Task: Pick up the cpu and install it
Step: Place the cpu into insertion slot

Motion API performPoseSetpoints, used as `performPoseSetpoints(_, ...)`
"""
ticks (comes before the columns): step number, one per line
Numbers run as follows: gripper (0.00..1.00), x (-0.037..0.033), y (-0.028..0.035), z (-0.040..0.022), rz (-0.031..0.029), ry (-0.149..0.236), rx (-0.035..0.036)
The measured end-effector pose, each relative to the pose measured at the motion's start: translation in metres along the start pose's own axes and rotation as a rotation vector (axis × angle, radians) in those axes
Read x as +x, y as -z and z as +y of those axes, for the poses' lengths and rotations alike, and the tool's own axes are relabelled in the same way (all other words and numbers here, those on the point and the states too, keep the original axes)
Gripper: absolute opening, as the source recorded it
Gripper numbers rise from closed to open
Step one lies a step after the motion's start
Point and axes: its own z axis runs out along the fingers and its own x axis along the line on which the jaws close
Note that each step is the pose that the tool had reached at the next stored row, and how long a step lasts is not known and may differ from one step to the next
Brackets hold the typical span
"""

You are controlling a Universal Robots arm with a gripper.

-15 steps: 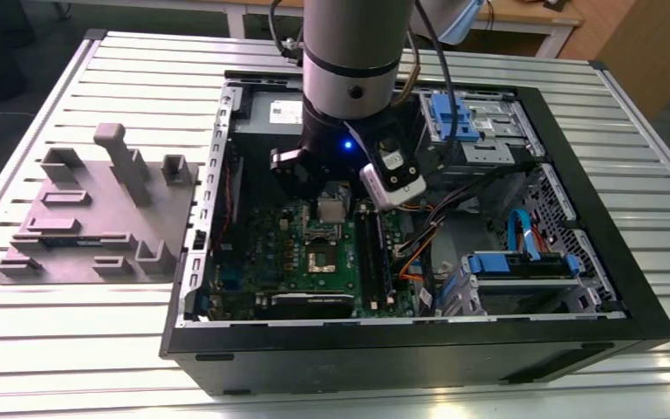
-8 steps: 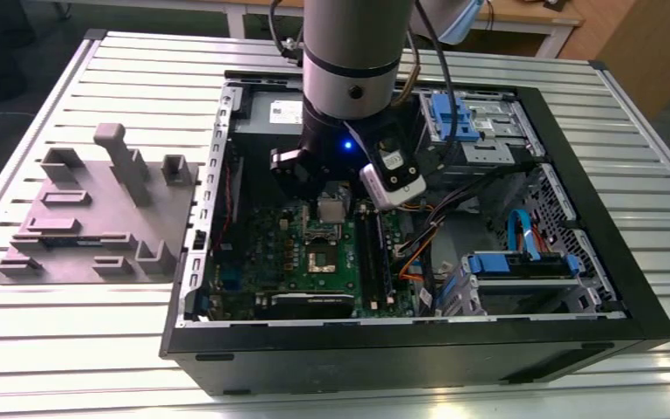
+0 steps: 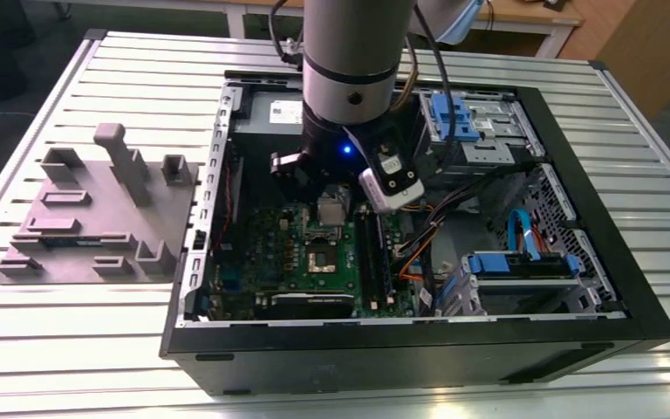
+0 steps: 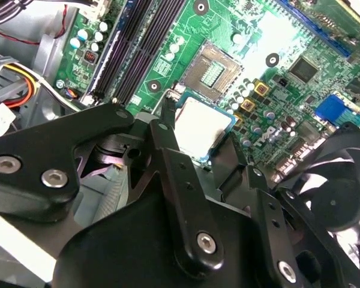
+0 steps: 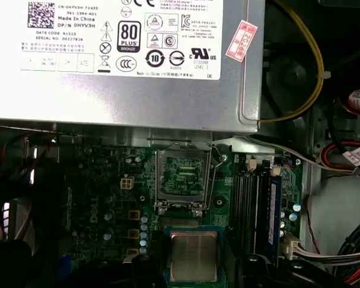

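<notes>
The exterior view takes in the whole open black case (image 3: 428,349) on a slatted metal table (image 3: 67,353). A grey moulded fixture (image 3: 91,218) sits outside it on the exterior view's left, and the arm (image 3: 352,61) reaches down into the case. Both wrist views show closer detail: the gripper (image 4: 203,133), its black fingers (image 4: 168,135) clenched on the edges of the cpu (image 4: 205,123), a flat square with a dull silver top. It is held over the green motherboard (image 4: 273,33), near the open socket (image 5: 181,174) and not in it. The first wrist view adds the grey labelled power supply (image 5: 120,96) beyond the socket.
</notes>
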Motion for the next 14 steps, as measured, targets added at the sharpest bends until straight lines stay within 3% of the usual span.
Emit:
performPoseSetpoints(11,0.48,0.0002,-0.0199,-0.0003,0.0,0.0,0.0)
performPoseSetpoints(14,0.48,0.0003,-0.021,-0.0003,0.0002,0.0,0.0003)
